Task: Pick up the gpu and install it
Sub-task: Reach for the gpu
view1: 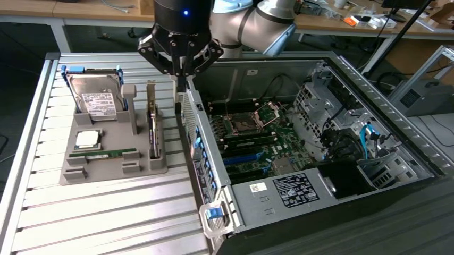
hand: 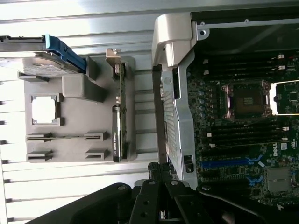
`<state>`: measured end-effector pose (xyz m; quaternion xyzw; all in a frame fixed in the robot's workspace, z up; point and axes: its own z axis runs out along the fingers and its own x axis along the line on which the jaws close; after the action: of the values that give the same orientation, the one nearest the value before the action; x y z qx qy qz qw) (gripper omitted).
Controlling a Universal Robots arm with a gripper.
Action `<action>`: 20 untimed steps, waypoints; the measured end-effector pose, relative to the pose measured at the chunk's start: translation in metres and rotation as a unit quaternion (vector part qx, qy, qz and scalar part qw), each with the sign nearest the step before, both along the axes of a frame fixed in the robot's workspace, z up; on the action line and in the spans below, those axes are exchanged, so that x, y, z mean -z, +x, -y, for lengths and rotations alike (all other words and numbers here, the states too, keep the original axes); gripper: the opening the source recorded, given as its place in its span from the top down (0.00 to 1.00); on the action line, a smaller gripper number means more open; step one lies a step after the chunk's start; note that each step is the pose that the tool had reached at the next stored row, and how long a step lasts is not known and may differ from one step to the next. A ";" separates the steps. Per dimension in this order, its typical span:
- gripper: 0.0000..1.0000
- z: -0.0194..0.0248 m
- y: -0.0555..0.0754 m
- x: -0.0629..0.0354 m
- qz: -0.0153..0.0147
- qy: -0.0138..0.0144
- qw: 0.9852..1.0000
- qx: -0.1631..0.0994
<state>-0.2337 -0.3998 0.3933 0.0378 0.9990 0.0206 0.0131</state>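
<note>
Your fingers [view1: 182,81] are clenched tight, pads together, grasping nothing. They hang over the top edge of the open case [view1: 284,194] wall, on the side facing the tray. You can't tell whether the tips touch that wall. The gpu [view1: 152,127] is not held. It stands on edge in its slot on the grey tray [view1: 106,174] on the desk [view1: 106,223], just beside the case, silver bracket sticking up. Same tray: hard drive [view1: 95,98] standing in its slot, cpu [view1: 88,138] flat, memory stick [view1: 103,152] in its groove. The motherboard [view1: 259,133] lies exposed inside the case.
</note>
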 end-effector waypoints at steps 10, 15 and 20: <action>0.89 0.0000 -0.003 0.0000 0.000 0.000 1.000 0.000; 0.89 0.0001 -0.008 0.0000 0.000 0.000 1.000 0.000; 0.89 0.0001 -0.012 0.0000 0.000 0.000 1.000 0.000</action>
<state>-0.2455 -0.3999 0.3933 0.0378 0.9990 0.0206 0.0131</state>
